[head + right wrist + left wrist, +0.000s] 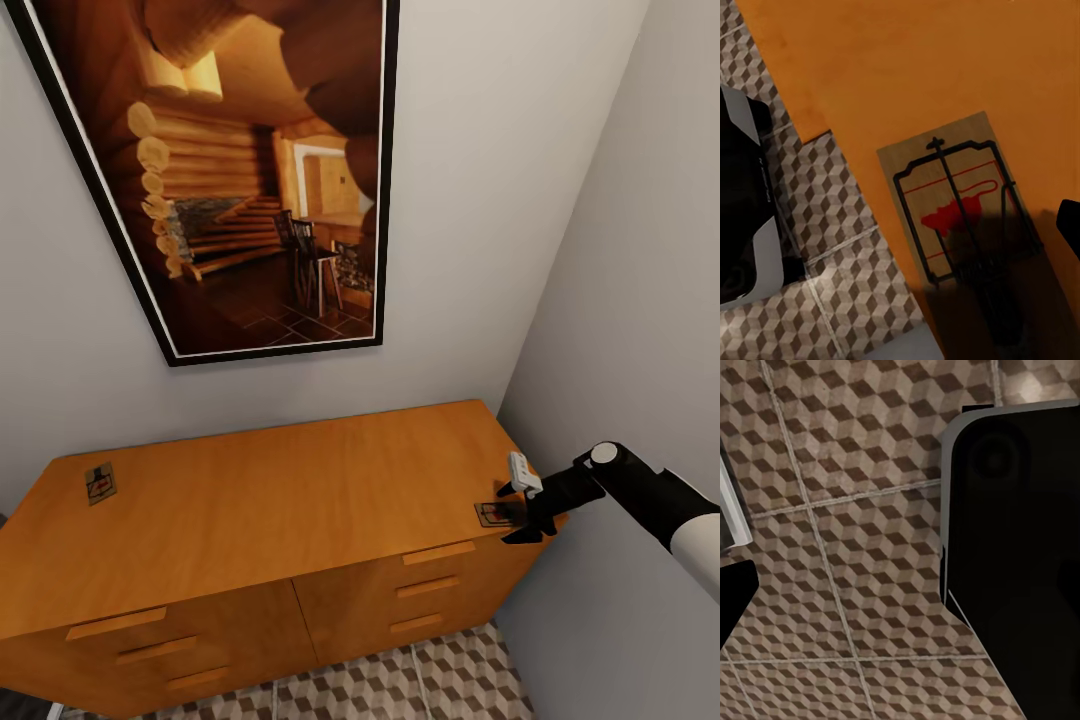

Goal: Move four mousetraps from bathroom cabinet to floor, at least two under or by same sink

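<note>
- The cabinet (300, 510) stands against the far wall, under a framed picture (240, 170) of a log interior.
- Two mousetraps lie flat on its top: the left trap (100, 483) near the far left corner, the right trap (495, 514) at the near right edge.
- The right end effector (522, 514) reaches in from the right and sits just at the right trap; its fingers look spread on either side of the trap's end, but whether they touch it I cannot tell.
- In the right wrist view the trap (960, 202) rests on the orange top close to the edge, with a dark wire frame and a red mark on the board.
- The floor (420, 680) of cube-pattern tiles shows in front of the cabinet.
- The left wrist view looks down at the tiles (847, 547); the left end effector's state I cannot tell.
</note>
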You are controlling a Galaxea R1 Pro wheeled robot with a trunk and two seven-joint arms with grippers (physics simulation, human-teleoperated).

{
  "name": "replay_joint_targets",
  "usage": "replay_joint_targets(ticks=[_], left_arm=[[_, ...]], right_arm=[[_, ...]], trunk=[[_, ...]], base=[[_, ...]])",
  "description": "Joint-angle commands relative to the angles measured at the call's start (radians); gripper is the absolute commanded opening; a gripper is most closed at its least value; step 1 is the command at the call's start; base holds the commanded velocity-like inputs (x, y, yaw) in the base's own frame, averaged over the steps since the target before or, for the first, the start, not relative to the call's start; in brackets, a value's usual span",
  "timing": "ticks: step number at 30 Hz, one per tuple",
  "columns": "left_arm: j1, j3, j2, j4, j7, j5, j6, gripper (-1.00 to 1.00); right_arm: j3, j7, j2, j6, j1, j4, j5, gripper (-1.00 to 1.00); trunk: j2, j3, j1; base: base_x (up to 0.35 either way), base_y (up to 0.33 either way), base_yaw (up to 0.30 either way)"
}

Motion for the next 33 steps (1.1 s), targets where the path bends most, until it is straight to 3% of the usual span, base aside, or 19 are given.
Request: replay_joint_targets(ticks=[1,12,33], left_arm=[[-0.002,-0.009,-0.001,0.004,0.001,0.008,-0.007,1.00],[-0.002,-0.009,-0.001,0.004,0.000,0.008,-0.006,1.00],[-0.002,-0.009,-0.001,0.004,0.000,0.008,-0.006,1.00]], right_arm=[[0.003,0.000,-0.001,-0.003,-0.001,-0.001,0.001,1.00],[0.005,-0.028,-0.001,-0.044,-0.001,0.008,0.003,1.00],[0.007,-0.040,0.002,-0.049,-0.001,0.011,0.005,1.00]], trunk=[[-0.002,-0.002,0.001],[-0.002,-0.002,0.001],[-0.002,-0.002,0.001]], base=[[0.000,0.000,0.000],[0.000,0.000,0.000],[0.000,0.000,0.000]])
